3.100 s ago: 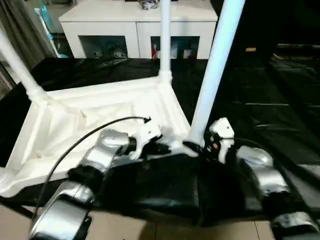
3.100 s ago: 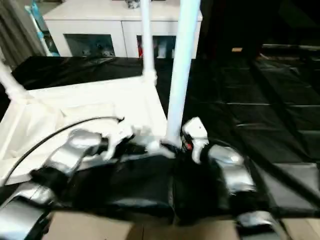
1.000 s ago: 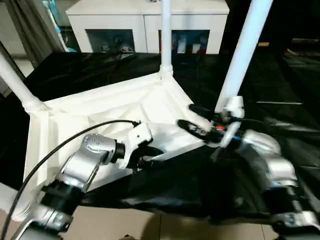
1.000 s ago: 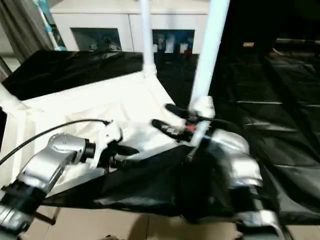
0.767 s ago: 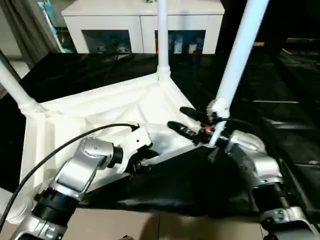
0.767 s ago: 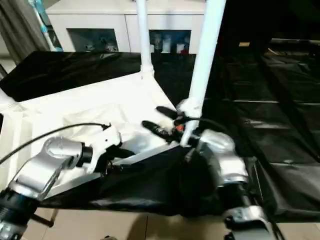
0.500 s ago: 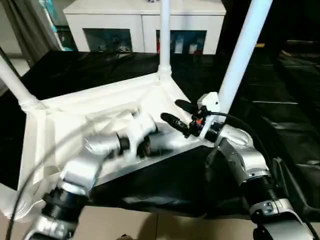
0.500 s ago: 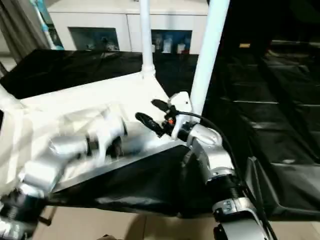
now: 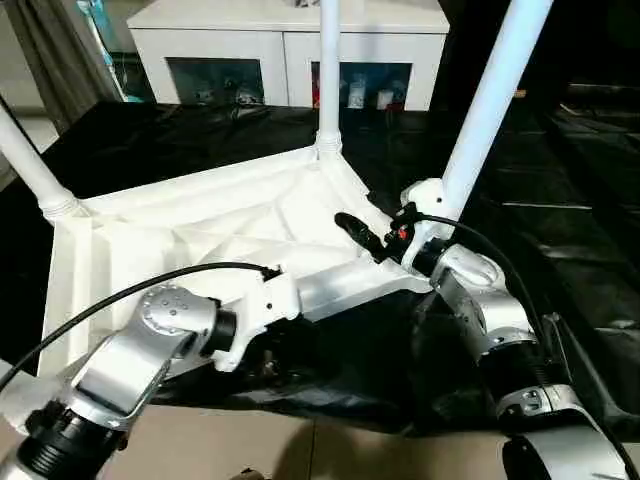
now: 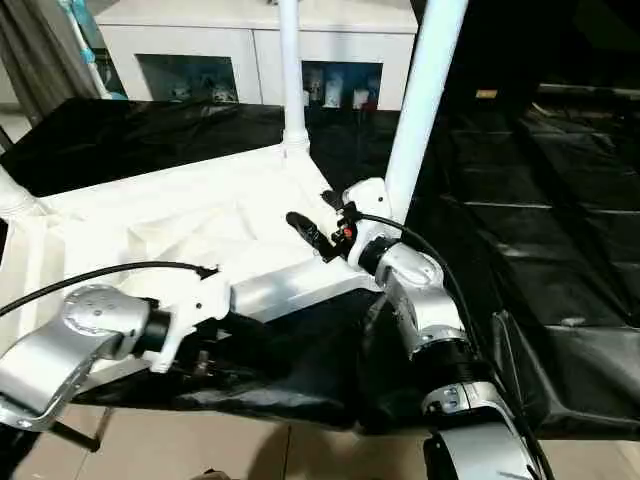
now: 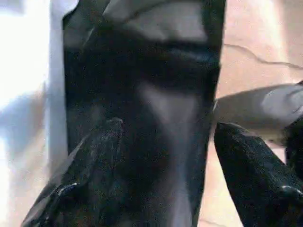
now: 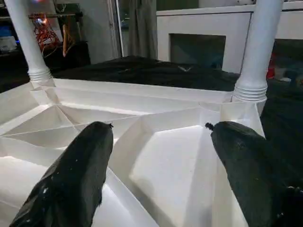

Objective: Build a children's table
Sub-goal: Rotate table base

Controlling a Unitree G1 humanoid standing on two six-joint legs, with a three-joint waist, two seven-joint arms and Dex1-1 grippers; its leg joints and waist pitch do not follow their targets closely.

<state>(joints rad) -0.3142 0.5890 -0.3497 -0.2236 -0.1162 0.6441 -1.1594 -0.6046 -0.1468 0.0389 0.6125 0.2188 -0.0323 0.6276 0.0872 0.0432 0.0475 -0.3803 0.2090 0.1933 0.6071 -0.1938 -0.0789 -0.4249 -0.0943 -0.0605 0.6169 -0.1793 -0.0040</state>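
Upside down on the black plastic sheet (image 9: 560,190) lies the white plastic rectangular top (image 9: 190,235) of the children's table, its X-ribbed underside facing up; long white tapered tube legs stand upright in its round corner sockets, one at the far corner (image 9: 329,75), one at the near right corner (image 9: 490,100), one at the left corner (image 9: 30,165); a fourth flared end shows at the lower left (image 9: 15,395). Behind it stands a white cabinet with glass doors (image 9: 290,45).

The right gripper (image 12: 158,137) hovers over the ribbed underside just beside the near right leg; its jaws stand wide apart and hold nothing; the wrist view shows the ribs between the black fingers (image 12: 75,179) and two legs beyond them.

The left gripper (image 11: 165,137) sits low at the near edge of the top, in front of the black sheet hanging there; its jaws are spread and nothing is between them; a black cable (image 9: 110,305) arcs over the silver left forearm.
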